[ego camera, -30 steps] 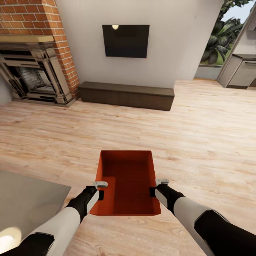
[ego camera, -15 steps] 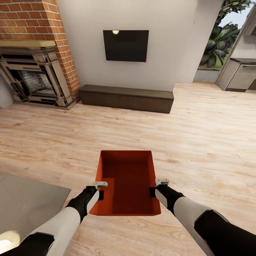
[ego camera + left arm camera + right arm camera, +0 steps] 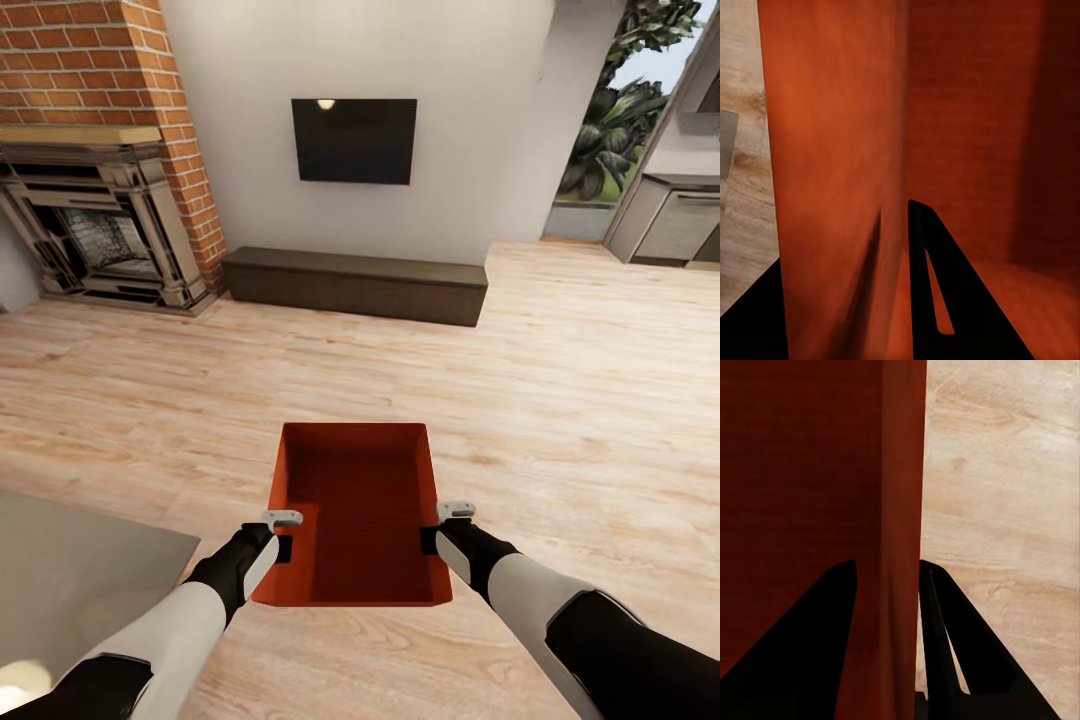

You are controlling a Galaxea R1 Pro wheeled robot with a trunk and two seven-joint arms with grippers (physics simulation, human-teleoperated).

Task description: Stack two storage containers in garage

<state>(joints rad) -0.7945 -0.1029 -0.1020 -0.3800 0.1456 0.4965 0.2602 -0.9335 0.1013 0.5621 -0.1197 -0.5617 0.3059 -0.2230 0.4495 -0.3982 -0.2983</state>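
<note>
I hold one red-orange storage container (image 3: 355, 515) level in front of me, over the light wood-plank flooring of the living room. My left gripper (image 3: 285, 545) is shut on its left wall and my right gripper (image 3: 430, 538) is shut on its right wall. In the left wrist view the container wall (image 3: 840, 172) runs between the two dark fingers (image 3: 945, 300). The right wrist view has the other wall (image 3: 896, 510) pinched between its fingers (image 3: 945, 652). The container is empty inside.
A brick fireplace (image 3: 95, 190) stands at the far left and a long dark-brown low cabinet (image 3: 355, 285) lies under a wall screen (image 3: 354, 140). A low grey table (image 3: 70, 580) is close at my left. Grey cabinets (image 3: 675, 220) and a window with plants (image 3: 610, 130) are at the far right.
The whole view has shifted: fireplace, cabinet and screen sit lower and farther off, so the camera has moved back. The container and both grippers keep their place in the picture.
</note>
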